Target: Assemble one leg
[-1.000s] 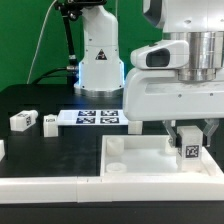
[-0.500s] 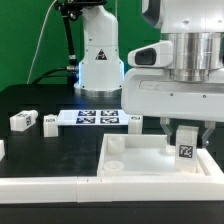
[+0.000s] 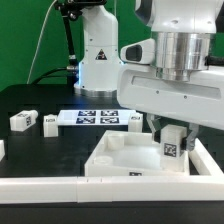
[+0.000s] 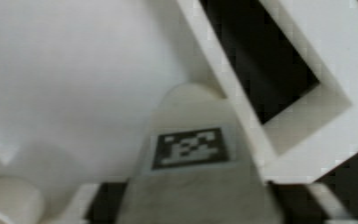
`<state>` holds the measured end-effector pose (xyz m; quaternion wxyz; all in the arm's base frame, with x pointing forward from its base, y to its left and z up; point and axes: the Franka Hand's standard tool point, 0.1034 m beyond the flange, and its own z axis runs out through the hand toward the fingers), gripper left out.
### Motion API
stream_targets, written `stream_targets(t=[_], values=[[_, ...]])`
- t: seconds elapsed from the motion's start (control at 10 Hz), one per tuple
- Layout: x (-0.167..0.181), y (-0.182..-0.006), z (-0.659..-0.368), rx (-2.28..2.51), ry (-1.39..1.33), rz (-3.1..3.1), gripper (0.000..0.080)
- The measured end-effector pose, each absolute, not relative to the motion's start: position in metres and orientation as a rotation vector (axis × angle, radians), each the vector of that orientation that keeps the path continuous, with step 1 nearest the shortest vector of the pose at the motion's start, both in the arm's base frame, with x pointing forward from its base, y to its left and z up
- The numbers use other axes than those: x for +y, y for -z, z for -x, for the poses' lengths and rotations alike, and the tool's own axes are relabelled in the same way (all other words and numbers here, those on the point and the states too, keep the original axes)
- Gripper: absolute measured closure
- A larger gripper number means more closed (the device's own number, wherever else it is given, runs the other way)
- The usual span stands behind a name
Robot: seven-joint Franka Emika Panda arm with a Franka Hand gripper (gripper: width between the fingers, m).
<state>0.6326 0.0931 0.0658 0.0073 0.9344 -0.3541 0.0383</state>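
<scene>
One leg (image 3: 171, 146), a small white block with a marker tag facing the camera, sits clamped in the end effector (image 3: 172, 133) in the exterior view, held upright inside the white tray (image 3: 120, 152) near its corner at the exterior view's right. Farther back on the black surface (image 3: 45, 145) lie the marker board (image 3: 98, 118) and several other small white blocks (image 3: 24, 120), outside the tray.

Seen from the wrist, the leg (image 4: 190, 150) shows its tag between the dark fingers (image 4: 105, 203), which grip its sides, above the tray's white floor and rim (image 4: 247, 75).
</scene>
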Motion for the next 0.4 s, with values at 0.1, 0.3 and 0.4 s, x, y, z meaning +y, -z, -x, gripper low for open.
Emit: stream_targets(t=[0.1,0.3,0.4], values=[[0.093,-0.0657,-0.6326,-1.108,-0.12,-2.922,0.0248],[0.093,-0.0656,-0.6326,-1.108,-0.119,-2.922,0.0175],[0.093,-0.0656,-0.6326,-1.108,-0.119,-2.922,0.0155]])
